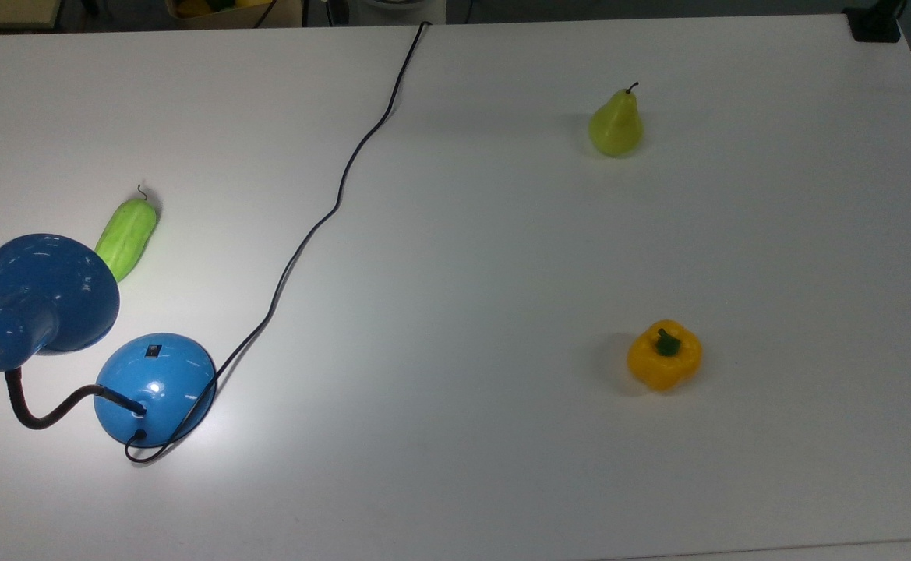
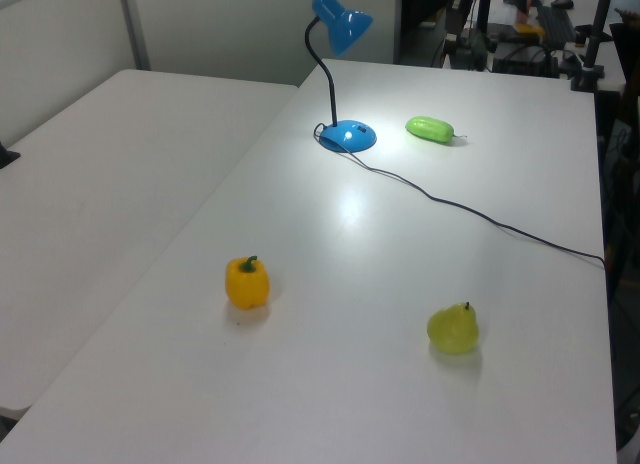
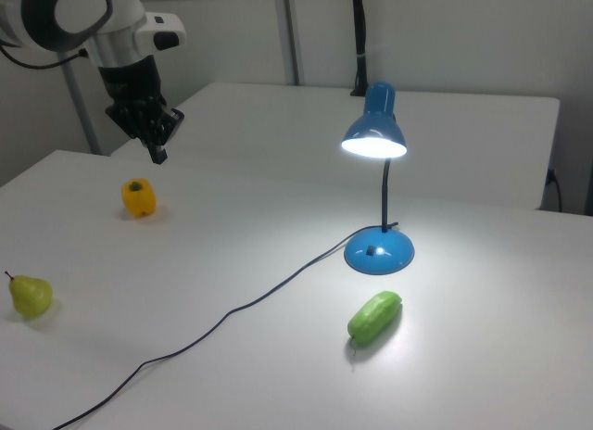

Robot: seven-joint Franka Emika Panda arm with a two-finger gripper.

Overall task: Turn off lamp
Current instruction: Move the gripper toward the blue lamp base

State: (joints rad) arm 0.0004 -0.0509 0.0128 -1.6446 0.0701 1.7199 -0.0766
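Note:
The blue lamp [image 1: 155, 386] stands at the top view's left, its flared shade [image 1: 46, 292] bent over on a black gooseneck. A small black switch [image 1: 153, 351] sits on the domed base. In the right view the lamp [image 3: 379, 251] is lit, and the shade [image 3: 374, 138] throws a bright pool onto the table. Its black cord [image 1: 323, 218] snakes away to the table's far edge. My gripper [image 3: 158, 154] hangs shut and empty at the right view's upper left, above the yellow pepper [image 3: 138, 197] and far from the lamp.
A green cucumber [image 1: 126, 236] lies beside the shade. A pear [image 1: 616, 125] and a yellow bell pepper [image 1: 664, 354] stand on the white table [image 1: 471, 312] at the top view's right. A second table [image 2: 90, 164] adjoins it in the left view.

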